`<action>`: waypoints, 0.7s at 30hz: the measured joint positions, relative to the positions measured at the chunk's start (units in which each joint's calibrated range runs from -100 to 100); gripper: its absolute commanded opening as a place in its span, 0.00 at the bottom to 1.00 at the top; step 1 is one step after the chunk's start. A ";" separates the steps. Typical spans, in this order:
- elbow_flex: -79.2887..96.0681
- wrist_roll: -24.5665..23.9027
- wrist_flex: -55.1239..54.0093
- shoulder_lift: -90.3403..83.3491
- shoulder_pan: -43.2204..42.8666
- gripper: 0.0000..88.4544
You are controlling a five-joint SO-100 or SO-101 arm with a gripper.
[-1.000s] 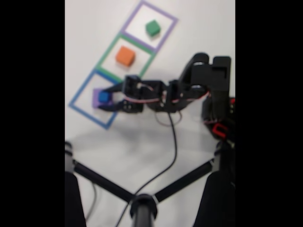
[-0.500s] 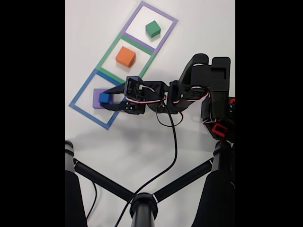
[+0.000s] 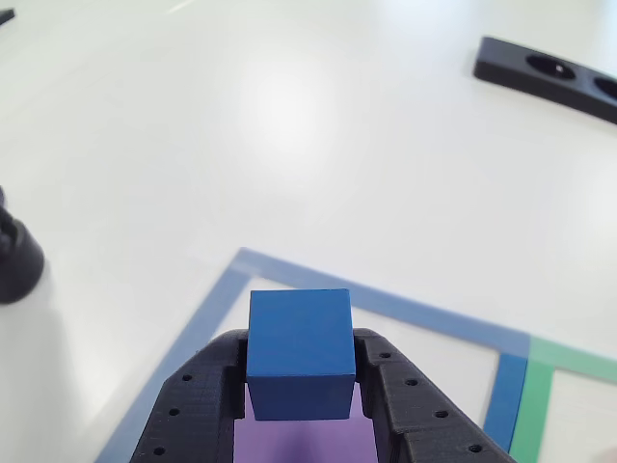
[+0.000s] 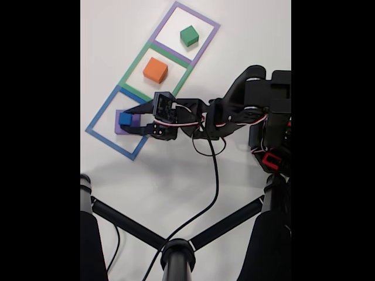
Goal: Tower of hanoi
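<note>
End effector [image 3: 299,386] pinches the blue cube [image 3: 300,353] above the purple block [image 3: 304,441]; no writing legible.

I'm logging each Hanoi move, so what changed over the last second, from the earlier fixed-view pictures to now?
The gripper, shut on the blue cube, carried it slightly up-left in the fixed view, so it now sits off-centre over the purple block. The orange block and green block stayed in their tape squares.
</note>
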 measured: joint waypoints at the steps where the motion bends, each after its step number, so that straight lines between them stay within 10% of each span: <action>1: -0.44 0.00 2.01 -1.69 0.00 0.03; 21: -33.68 0.59 87.08 -42.55 14.82 0.02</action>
